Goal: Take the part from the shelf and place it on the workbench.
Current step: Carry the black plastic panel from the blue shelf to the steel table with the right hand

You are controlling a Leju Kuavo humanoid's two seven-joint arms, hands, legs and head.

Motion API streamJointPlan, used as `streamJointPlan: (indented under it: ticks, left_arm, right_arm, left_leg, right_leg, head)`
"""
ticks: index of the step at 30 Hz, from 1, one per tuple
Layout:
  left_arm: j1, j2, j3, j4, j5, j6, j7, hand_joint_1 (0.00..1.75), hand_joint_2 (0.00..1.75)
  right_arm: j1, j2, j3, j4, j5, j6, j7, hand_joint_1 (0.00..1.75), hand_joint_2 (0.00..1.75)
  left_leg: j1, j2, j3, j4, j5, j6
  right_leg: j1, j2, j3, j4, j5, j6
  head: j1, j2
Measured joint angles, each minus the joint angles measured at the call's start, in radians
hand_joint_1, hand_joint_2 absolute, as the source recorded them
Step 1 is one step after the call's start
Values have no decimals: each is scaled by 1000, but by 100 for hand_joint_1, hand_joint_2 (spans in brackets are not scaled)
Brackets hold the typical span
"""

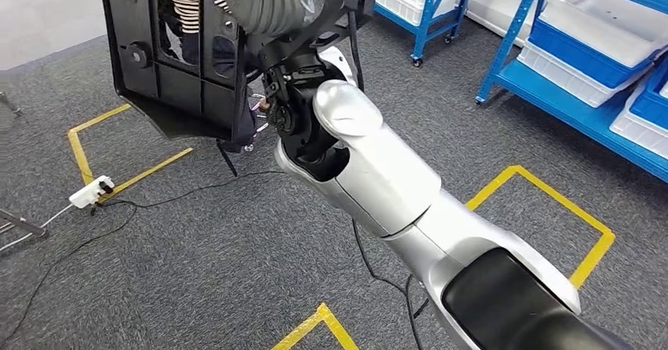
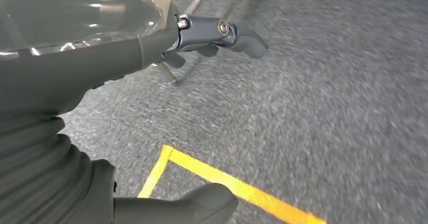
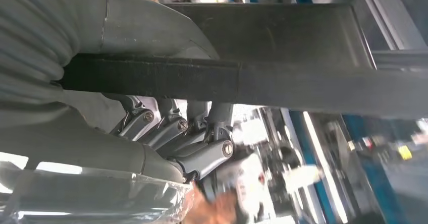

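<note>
1. Right arm (image 1: pixel 394 184), silver, nearest you, raised across the middle of the head view.

2. Right hand (image 3: pixel 176 133): fingers (image 3: pixel 202 156) curled round the edge of the part, thumb side against its other face. It holds the part.

3. Part (image 1: pixel 169 50): large black moulded panel with ribs and openings, carried upright in the air above the grey carpet (image 1: pixel 236 271), off the shelf already. The workbench cannot be seen, so you judge this as the carry stage.

4. Left hand (image 2: pixel 217 35): hanging over the carpet, fingers apart, nothing in it.

5. Floor items under the part: white power strip (image 1: pixel 90 192) with black cable (image 1: pixel 181 196), and yellow tape lines (image 1: pixel 543 208).

6. Blue shelf (image 1: pixel 567 74) with white bins (image 1: pixel 591 50), well apart on the far right.

Handling advice: the panel is wide and held by one edge, so it will likely swing. You should turn slowly, keep it upright and well clear of the shelf posts, and step wide of the cable.
</note>
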Motion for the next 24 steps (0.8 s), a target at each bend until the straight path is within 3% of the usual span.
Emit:
streamJointPlan:
  ticks: [1, 2, 3, 5, 7, 9, 11, 12, 14, 16, 17, 18, 20, 22, 24]
  left_arm:
    - [2, -8, 5, -18, -11, 0, 19, 0, 175]
    - [4, -16, 9, -36, -22, 0, 34, 0, 175]
    - [6, -23, 12, -52, -31, 0, 46, 0, 175]
    - [6, -35, 18, -77, -44, 0, 55, 0, 175]
    - [3, -47, 23, -95, -56, 0, 59, 0, 175]
    - [2, -54, 26, -109, -69, 0, 62, 0, 175]
    - [4, -59, 27, -123, -93, 0, 77, 0, 175]
    - [4, -63, 28, -134, -110, 0, 90, 0, 175]
    - [5, -70, 29, -154, -141, 0, 113, 0, 175]
    - [6, -77, 31, -168, -155, 0, 127, 0, 175]
    - [7, -79, 32, -175, -166, 0, 139, 0, 175]
    - [7, -83, 32, -185, -183, 0, 157, 0, 175]
    - [8, -91, 33, -208, -231, 0, 203, 0, 175]
    - [10, -99, 33, -227, -255, 0, 220, 0, 175]
    - [15, -105, 35, -238, -240, 0, 204, 0, 175]
  right_arm:
    - [-5, 0, 17, 2, -10, -2, -2, 175, 175]
    - [-10, 0, 33, 4, -20, -5, -4, 175, 175]
    - [-15, 0, 48, 7, -28, -9, -6, 175, 175]
    - [-28, 0, 70, 12, -40, -22, -11, 175, 175]
    - [-43, -1, 87, 19, -53, -33, -16, 175, 175]
    - [-53, 0, 101, 25, -78, -36, -17, 175, 175]
    - [-58, -1, 110, 33, -111, -36, -23, 175, 175]
    - [-60, -2, 113, 37, -128, -36, -29, 175, 175]
    - [-61, -4, 120, 47, -155, -35, -38, 175, 175]
    - [-59, -5, 127, 57, -168, -35, -41, 175, 175]
    - [-59, -5, 130, 61, -174, -35, -44, 175, 175]
    - [-59, -4, 133, 64, -183, -34, -49, 175, 175]
    - [-63, -4, 140, 67, -213, -29, -66, 175, 175]
    - [-66, -3, 148, 70, -258, -19, -87, 175, 175]
    - [-69, -2, 155, 74, -294, -23, -108, 175, 175]
  left_leg:
    - [5, 5, -17, 27, -2, -5]
    - [10, 10, -14, 14, 15, -11]
    - [15, 19, 12, -37, 46, -15]
    - [19, 60, 88, -176, 105, -21]
    - [15, 80, 124, -244, 125, -12]
    - [8, 58, 121, -246, 124, 6]
    - [8, 37, 123, -250, 128, 24]
    - [9, 26, 124, -252, 130, 33]
    - [9, 5, 124, -253, 131, 43]
    - [7, -21, 123, -253, 130, 45]
    - [6, -36, 124, -252, 130, 45]
    - [5, -50, 124, -252, 130, 45]
    - [4, -76, 124, -250, 131, 42]
    - [5, -94, 120, -248, 132, 35]
    - [9, -109, 116, -251, 135, 23]
  right_leg:
    - [0, -11, 0, 0, -2, 0]
    - [-1, -22, 1, 1, -4, 1]
    - [-2, -31, 3, 2, -7, 5]
    - [1, -48, 6, 9, -17, 17]
    - [9, -62, 8, 14, -26, 30]
    - [12, -79, 13, 12, -31, 40]
    - [8, -65, 6, 35, -49, 47]
    - [5, -44, -14, 76, -71, 47]
    - [3, 1, -83, 216, -129, 41]
    - [3, 15, -140, 323, -157, 42]
    - [4, 17, -143, 319, -147, 47]
    - [3, 21, -126, 277, -123, 52]
    - [3, 52, -63, 129, -58, 57]
    - [3, 79, -22, 36, -19, 50]
    - [6, 72, -15, 23, -12, 38]
  head:
    - [0, 0]
    - [0, 0]
    - [0, 0]
    - [-1, 0]
    - [2, 0]
    - [6, 0]
    - [6, 0]
    - [7, 0]
    - [8, 0]
    - [9, 0]
    - [9, 0]
    - [9, 0]
    - [10, 0]
    - [9, 0]
    - [9, 0]
